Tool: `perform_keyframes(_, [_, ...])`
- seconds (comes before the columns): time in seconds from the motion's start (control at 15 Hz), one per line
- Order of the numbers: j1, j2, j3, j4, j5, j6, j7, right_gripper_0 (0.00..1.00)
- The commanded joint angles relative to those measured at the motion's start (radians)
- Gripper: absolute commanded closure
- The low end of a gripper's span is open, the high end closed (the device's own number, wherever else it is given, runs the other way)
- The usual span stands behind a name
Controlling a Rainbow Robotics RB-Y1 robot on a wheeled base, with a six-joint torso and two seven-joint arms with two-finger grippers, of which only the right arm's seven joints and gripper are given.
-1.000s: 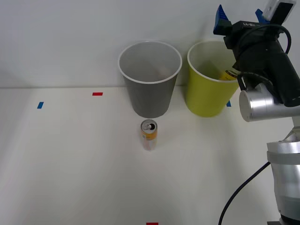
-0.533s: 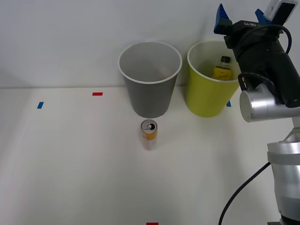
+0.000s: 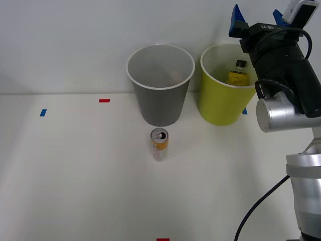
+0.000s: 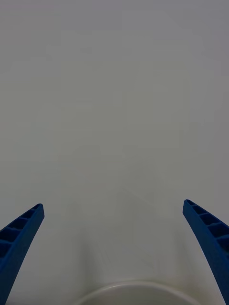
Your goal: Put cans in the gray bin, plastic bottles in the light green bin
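White tabletop point(image 3: 75, 175): we see yellow-labelled bottle point(image 3: 237, 74) now settled in light green bin point(image 3: 220, 103), right claw point(image 3: 255, 19) spread above; orange can point(image 3: 159, 144), at gray bin's point(image 3: 160, 93) 6 o'clock, remains.

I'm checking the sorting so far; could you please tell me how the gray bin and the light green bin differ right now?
The gray bin is dark gray; the light green bin is yellow-green. The gray bin looks empty, while the light green bin holds a yellow-labelled bottle. The can stands just before the gray bin. Both are upright, tapered and white-rimmed.
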Motion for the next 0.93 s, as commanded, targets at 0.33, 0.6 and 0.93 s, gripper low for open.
perform_keyframes(0.33, [0.057,0.012,-0.024,-0.060,-0.024,-0.020,-0.007,0.00])
perform_keyframes(0.6, [0.259,-0.014,0.016,-0.261,-0.047,-0.020,-0.032,0.00])
perform_keyframes(0.93, [0.546,-0.074,0.088,-0.314,-0.064,-0.345,-0.127,0.00])
